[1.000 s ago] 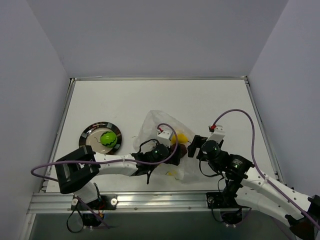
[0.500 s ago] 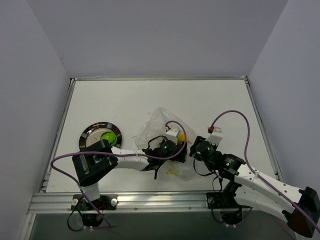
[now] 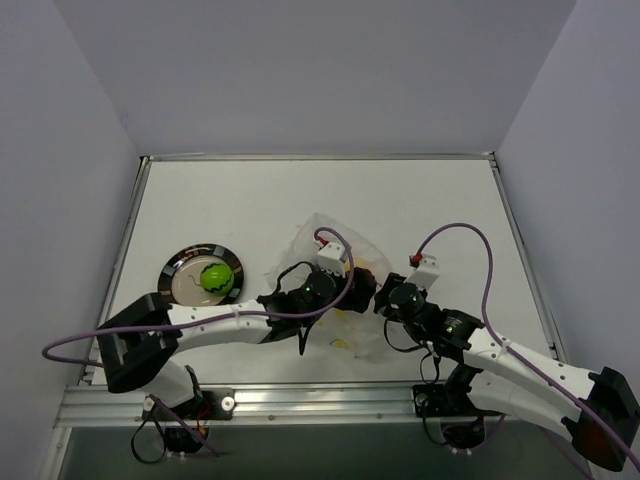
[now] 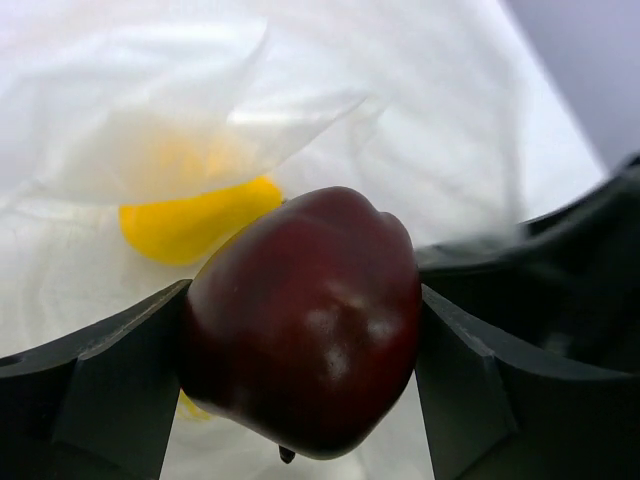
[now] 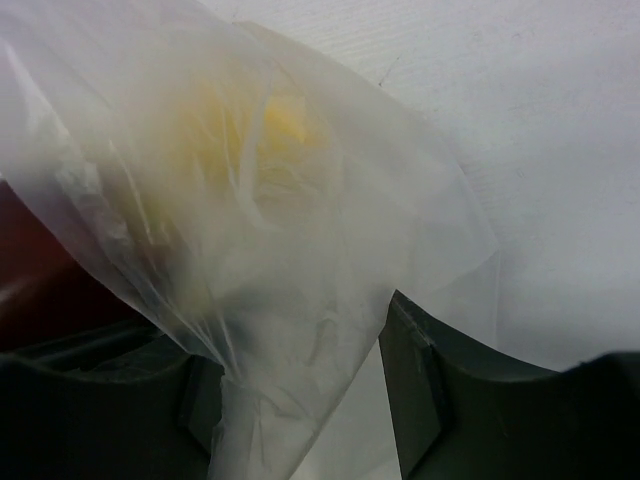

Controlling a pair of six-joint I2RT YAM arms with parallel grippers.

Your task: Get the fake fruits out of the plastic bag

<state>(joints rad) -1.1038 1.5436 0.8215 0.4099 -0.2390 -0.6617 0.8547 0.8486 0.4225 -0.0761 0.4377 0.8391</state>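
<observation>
My left gripper [image 4: 300, 385] is shut on the dark red fruit [image 4: 305, 320], gripped between both jaws at the clear plastic bag [image 4: 150, 100]. The yellow fruit [image 4: 190, 225] lies just behind it, half under the bag's film. In the top view the left gripper [image 3: 350, 290] is at the bag [image 3: 325, 240] in mid-table. My right gripper [image 3: 378, 298] is beside it on the right. Its jaws stand apart with bunched bag film [image 5: 290, 330] between them, and the yellow fruit [image 5: 250, 130] shows blurred through the film. The green fruit [image 3: 218, 277] sits on the plate.
The round dark-rimmed plate [image 3: 180, 268] lies at the table's left, near the left arm's forearm. Both grippers are close together at the bag. Grey walls enclose the table on three sides, and a metal rail runs along the near edge.
My right gripper has moved down a little at the bag, and film now lies between its jaws. My left gripper has stayed at the bag, shifting slightly, its elbow swinging.
</observation>
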